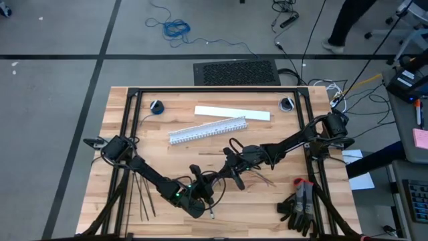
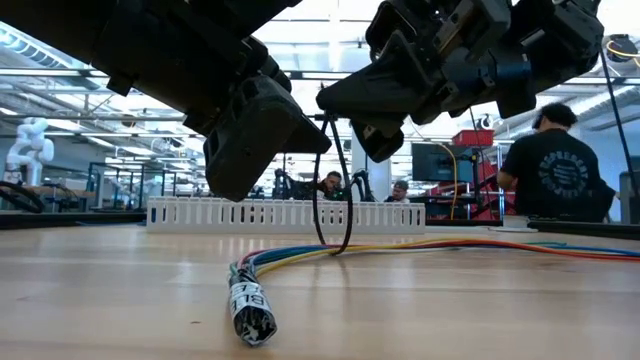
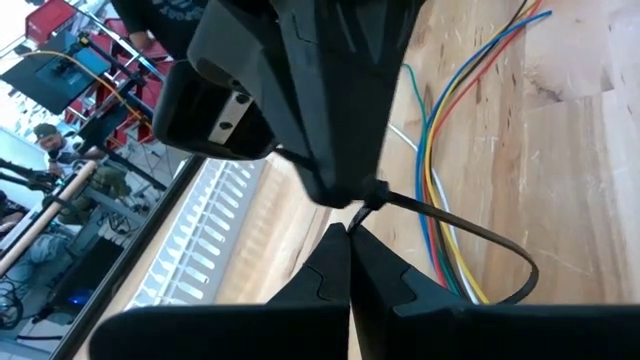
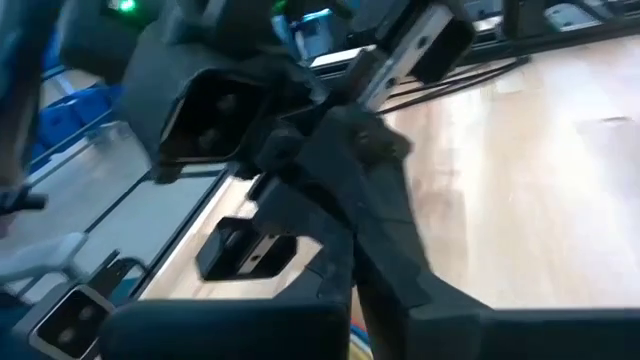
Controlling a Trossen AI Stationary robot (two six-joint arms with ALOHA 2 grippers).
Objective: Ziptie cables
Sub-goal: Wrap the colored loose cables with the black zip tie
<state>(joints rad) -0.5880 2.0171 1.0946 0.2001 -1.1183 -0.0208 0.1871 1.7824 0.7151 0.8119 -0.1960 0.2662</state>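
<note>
- You have the cables lying flat on the wooden surface, near its front middle, with the taped dark tip pointing at the low camera
- One ziptie is already bent into a loop around the cables; it stands upright over them in the low view
- Your left end effector is closed, its fingers pinched together right at the ziptie's head, and it seems to hold the loop there
- Your right end effector is closed too, directly above the loop; it looks clamped on the strap's free end, though the contact is hard to see
- The spare zipties lie near the left arm's base
- The step in hand looks like cinching: next, pull the tail away while the left side holds the head steady
- Watch that the loop stays around all the wires as it tightens
</note>
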